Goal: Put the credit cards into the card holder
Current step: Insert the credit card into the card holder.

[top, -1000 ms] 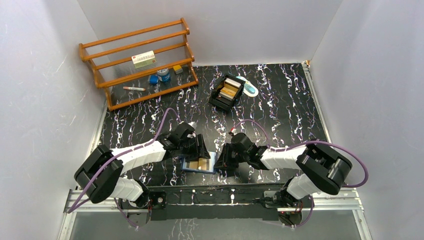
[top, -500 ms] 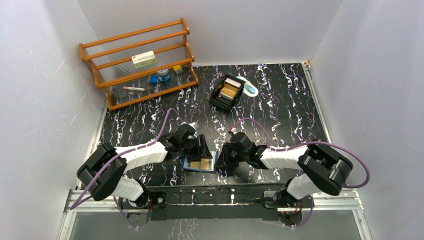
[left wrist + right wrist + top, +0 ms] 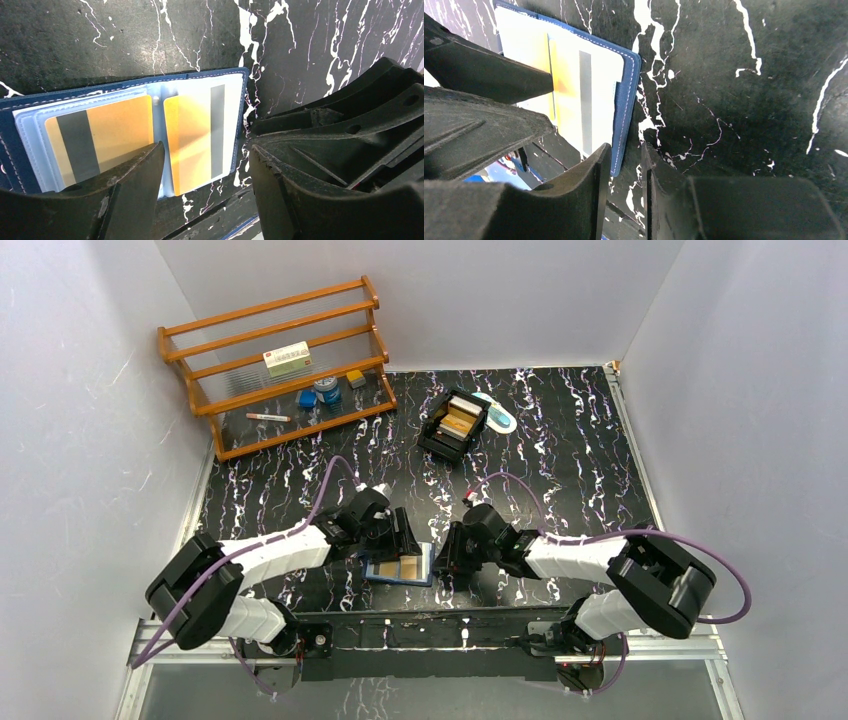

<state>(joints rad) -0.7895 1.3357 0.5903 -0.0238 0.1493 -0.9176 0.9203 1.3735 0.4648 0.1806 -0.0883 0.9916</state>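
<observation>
Card holder (image 3: pixel 50 97) lying open, gold credit cards (image 3: pixel 115 125) sitting in its pockets.
Left gripper (image 3: pixel 205 150) is hovering with jaws spread, right gripper (image 3: pixel 625 147) with jaws slightly parted, both empty; a finger catching the cover is risking dragging cards out.

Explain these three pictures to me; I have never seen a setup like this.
Two robot arms, the left arm and the right arm, are bolted at the near edge of a black marbled table. One picture looks down from above. The other two come from a camera on each wrist, looking past that arm's own jaws. Between the arms lies the card holder, open, with gold credit cards in its clear pockets. Farther back stand a black tray with what look like more cards, and a wooden rack of small items. The left jaws stand wide open over the holder. The right jaws are narrowly apart at its right edge. Neither visibly holds anything.
</observation>
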